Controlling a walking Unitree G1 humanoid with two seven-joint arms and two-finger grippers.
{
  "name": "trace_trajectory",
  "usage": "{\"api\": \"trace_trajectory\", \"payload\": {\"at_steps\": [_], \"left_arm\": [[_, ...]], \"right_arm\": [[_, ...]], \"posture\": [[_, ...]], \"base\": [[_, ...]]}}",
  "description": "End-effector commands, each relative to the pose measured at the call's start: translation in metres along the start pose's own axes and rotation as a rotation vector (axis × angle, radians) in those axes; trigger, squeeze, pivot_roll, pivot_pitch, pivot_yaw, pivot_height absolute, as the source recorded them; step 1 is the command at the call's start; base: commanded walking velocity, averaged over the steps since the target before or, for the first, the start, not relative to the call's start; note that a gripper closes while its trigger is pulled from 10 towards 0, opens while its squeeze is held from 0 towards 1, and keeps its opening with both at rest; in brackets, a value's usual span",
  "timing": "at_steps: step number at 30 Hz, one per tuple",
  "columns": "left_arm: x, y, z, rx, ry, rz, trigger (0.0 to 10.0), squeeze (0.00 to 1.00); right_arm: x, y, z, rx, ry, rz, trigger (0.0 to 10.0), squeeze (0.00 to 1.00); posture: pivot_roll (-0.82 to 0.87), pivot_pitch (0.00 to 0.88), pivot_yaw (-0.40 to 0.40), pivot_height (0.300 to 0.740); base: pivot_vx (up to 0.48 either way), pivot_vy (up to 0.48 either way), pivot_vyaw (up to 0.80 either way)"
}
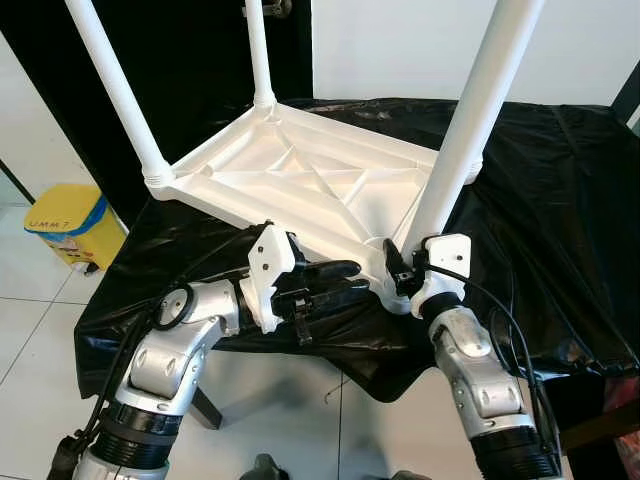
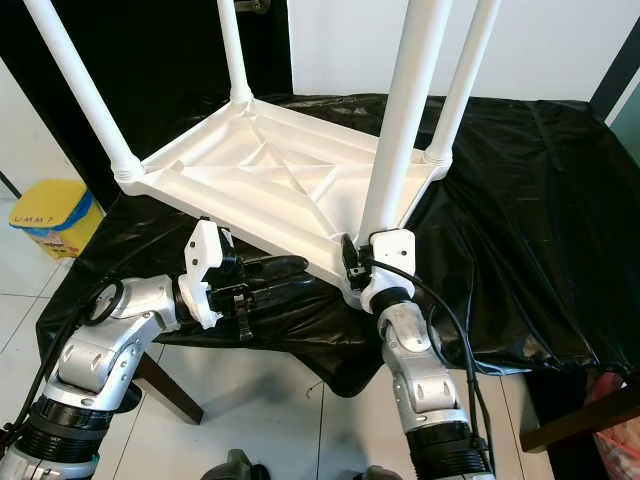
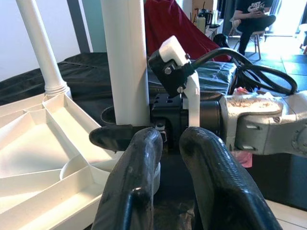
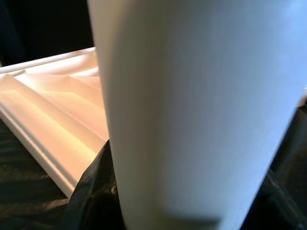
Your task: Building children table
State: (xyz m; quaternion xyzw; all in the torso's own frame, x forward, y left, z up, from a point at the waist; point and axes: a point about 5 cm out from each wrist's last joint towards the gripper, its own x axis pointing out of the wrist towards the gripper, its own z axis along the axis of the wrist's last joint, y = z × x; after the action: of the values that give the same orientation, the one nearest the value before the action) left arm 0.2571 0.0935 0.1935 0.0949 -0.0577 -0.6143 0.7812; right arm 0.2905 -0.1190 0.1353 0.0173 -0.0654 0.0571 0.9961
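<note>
Black plastic sheeting (image 1: 560,180) is spread over a work table, with white tile floor (image 1: 30,290) to the robot's left. On the sheeting the white children's table top (image 1: 300,185) is laid upside down, ribbed underside up, one corner overhanging the near edge toward the robot. Legs are seen standing upright in its corner sockets, long axes vertical: a far-left leg (image 1: 110,85), a far leg (image 1: 258,50), a right leg, and a near leg (image 1: 475,110) at the overhanging corner.

The right gripper (image 1: 405,268) is set at the base of the near leg, just above its socket; whether its fingers are clamped cannot be told. The left gripper (image 1: 335,280) is held level beside the same corner, fingers pressed nearly together, holding nothing.

A yellow bin (image 1: 70,225) is noted on the floor, lettered "UMM 7".
</note>
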Motion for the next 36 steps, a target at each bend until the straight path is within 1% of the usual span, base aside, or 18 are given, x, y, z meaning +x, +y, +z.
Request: {"api": "trace_trajectory", "payload": {"at_steps": [1,2,6,7,10,11,16,17,19,20,28,29,31,32,33,34,35,36], "left_arm": [[-0.002,0.009,-0.003,0.001,0.013,0.159,10.0,0.0],[-0.002,0.009,-0.003,0.003,0.012,0.162,10.0,0.0],[-0.002,0.01,-0.003,0.005,0.012,0.165,10.0,0.0],[-0.002,0.01,-0.003,0.006,0.011,0.167,10.0,0.0],[-0.002,0.01,-0.003,0.006,0.011,0.167,10.0,0.0],[-0.002,0.011,-0.003,0.007,0.01,0.169,10.0,0.0],[-0.001,0.012,-0.003,0.01,0.009,0.173,10.0,0.0],[-0.001,0.013,-0.002,0.011,0.006,0.179,10.0,0.0],[-0.001,0.013,-0.002,0.011,0.006,0.179,10.0,0.0],[0.0,0.014,-0.002,0.012,0.003,0.183,10.0,0.0],[0.001,0.016,-0.001,0.014,0.0,0.192,10.0,0.0],[0.002,0.017,-0.002,0.019,0.004,0.198,10.0,0.0],[0.002,0.017,-0.002,0.019,0.004,0.198,10.0,0.0],[0.003,0.017,-0.002,0.02,0.003,0.204,10.0,0.0],[0.005,0.018,-0.003,0.006,0.002,0.21,10.0,0.0],[0.005,0.018,-0.003,0.006,0.002,0.21,10.0,0.0],[0.005,0.018,-0.004,0.001,0.004,0.217,10.0,0.0],[0.005,0.018,-0.004,0.001,0.004,0.217,10.0,0.0]], "right_arm": [[-0.003,-0.012,-0.004,0.0,0.024,-0.091,10.0,0.0],[-0.004,-0.009,-0.004,0.002,0.022,-0.112,10.0,0.0],[-0.005,-0.006,-0.005,0.009,0.022,-0.123,10.0,0.0],[-0.005,-0.003,-0.004,0.013,0.013,-0.123,10.0,0.0],[-0.005,-0.003,-0.004,0.013,0.013,-0.123,10.0,0.0],[-0.006,0.001,-0.002,0.016,0.0,-0.119,10.0,0.0],[-0.006,0.003,0.0,0.013,-0.013,-0.116,10.0,0.0],[-0.006,0.005,0.002,0.014,-0.032,-0.105,10.0,0.11],[-0.006,0.005,0.002,0.014,-0.032,-0.105,10.0,0.11],[-0.006,0.005,0.005,0.014,-0.051,-0.09,10.0,1.0],[-0.006,0.004,0.01,0.013,-0.08,-0.06,10.0,1.0],[-0.006,0.002,0.012,0.018,-0.091,-0.028,10.0,1.0],[-0.006,0.002,0.012,0.018,-0.091,-0.028,10.0,1.0],[-0.006,-0.001,0.013,0.016,-0.097,0.012,10.0,1.0],[-0.006,-0.007,0.014,0.024,-0.094,0.062,10.0,1.0],[-0.006,-0.007,0.014,0.024,-0.094,0.062,10.0,1.0],[-0.005,-0.014,0.014,0.006,-0.093,0.118,10.0,1.0],[-0.005,-0.014,0.014,0.006,-0.093,0.118,10.0,1.0]], "posture": [[-0.07,0.017,-0.001,0.74],[-0.07,0.021,0.0,0.74],[-0.07,0.022,0.003,0.74],[-0.07,0.024,0.004,0.74],[-0.07,0.024,0.004,0.74],[-0.08,0.026,0.009,0.74],[-0.08,0.028,0.014,0.74],[-0.08,0.028,0.015,0.74],[-0.08,0.028,0.015,0.74],[-0.09,0.028,0.016,0.74],[-0.09,0.028,0.018,0.74],[-0.1,0.025,0.015,0.74],[-0.1,0.025,0.015,0.74],[-0.1,0.022,0.012,0.74],[-0.1,0.019,0.011,0.74],[-0.1,0.019,0.011,0.74],[-0.1,0.019,0.011,0.74],[-0.1,0.019,0.011,0.74]], "base": [[0.0,0.0,0.0],[0.0,0.0,0.0],[0.0,0.0,0.0],[0.0,0.0,0.0],[0.0,0.0,0.0],[0.0,0.0,0.0],[0.0,0.0,0.0],[0.0,0.0,0.0],[0.0,0.0,0.0],[0.0,0.0,0.0],[0.0,0.0,0.0],[0.0,0.0,0.0],[0.0,0.0,0.0],[0.0,0.0,0.0],[0.0,0.0,0.0],[0.0,0.0,0.0],[0.0,0.0,0.0],[0.0,0.0,0.0]]}}
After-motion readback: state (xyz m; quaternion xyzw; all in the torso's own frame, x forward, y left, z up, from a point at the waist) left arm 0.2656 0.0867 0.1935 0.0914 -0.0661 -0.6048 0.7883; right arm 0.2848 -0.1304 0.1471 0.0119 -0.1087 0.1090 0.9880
